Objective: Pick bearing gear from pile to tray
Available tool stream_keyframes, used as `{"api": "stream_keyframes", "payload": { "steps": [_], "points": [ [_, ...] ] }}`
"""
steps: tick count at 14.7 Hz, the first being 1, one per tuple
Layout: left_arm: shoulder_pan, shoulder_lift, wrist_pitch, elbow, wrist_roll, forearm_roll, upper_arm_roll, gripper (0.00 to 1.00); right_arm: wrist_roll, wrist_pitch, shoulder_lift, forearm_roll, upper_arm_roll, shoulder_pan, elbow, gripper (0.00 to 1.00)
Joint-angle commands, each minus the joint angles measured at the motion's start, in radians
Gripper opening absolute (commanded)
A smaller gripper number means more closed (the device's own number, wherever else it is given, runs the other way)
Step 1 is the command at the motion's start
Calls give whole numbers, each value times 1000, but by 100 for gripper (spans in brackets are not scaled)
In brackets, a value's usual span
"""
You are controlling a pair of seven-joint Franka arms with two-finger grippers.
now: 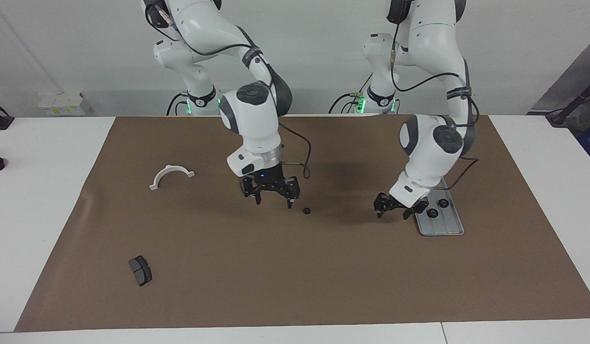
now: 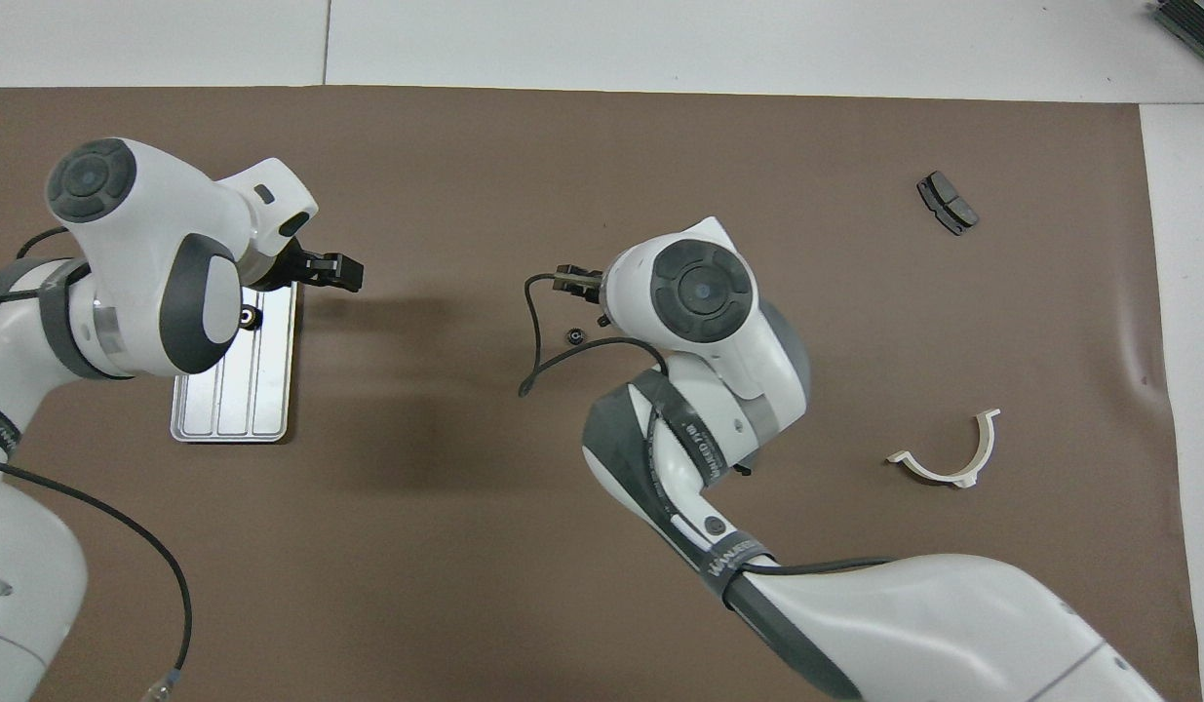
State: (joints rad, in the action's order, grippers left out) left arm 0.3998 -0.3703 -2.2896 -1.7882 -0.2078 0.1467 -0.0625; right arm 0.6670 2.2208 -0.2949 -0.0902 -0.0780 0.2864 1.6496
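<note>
Between picks: two gears sit in tray (image 1: pixel 455 228), both pincers open and empty, left pincer (image 1: pixel 395 210) at tray's 9 o'clock, right pincer (image 1: pixel 273 193) at 10 o'clock of loose gear (image 1: pixel 306 210), likely next grab.

Some lettering stands on a dark band (image 2: pixel 733 577) wrapped around the right arm's forearm, at about 5 o'clock in the overhead view. Its white capitals seem to begin "WANJEE", and the rest cannot be made out. A second dark band (image 2: pixel 697 450) higher on the same arm carries white characters too small to read. In the facing view both arms show similar bands (image 1: pixel 459 90) with white marks that cannot be read.
</note>
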Motion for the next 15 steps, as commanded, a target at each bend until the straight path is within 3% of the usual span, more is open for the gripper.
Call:
{"api": "stream_keyframes", "payload": {
  "steps": [1,4,7,15],
  "points": [
    [118,-27,-22,45,-168,-1,-20,83,-143,-39,68,-17,-19,-114,24,100],
    [194,-76,-10,111,-234,-45,-20,79,-295,-117,149,-16,-19,-205,21,100],
    [249,-128,-13,153,-254,-53,-20,73,-323,-214,223,-14,-19,-269,18,100],
    [290,-134,-109,81,-252,-110,-19,64,-392,-550,365,6,-3,-296,-34,100]
  ]
}}
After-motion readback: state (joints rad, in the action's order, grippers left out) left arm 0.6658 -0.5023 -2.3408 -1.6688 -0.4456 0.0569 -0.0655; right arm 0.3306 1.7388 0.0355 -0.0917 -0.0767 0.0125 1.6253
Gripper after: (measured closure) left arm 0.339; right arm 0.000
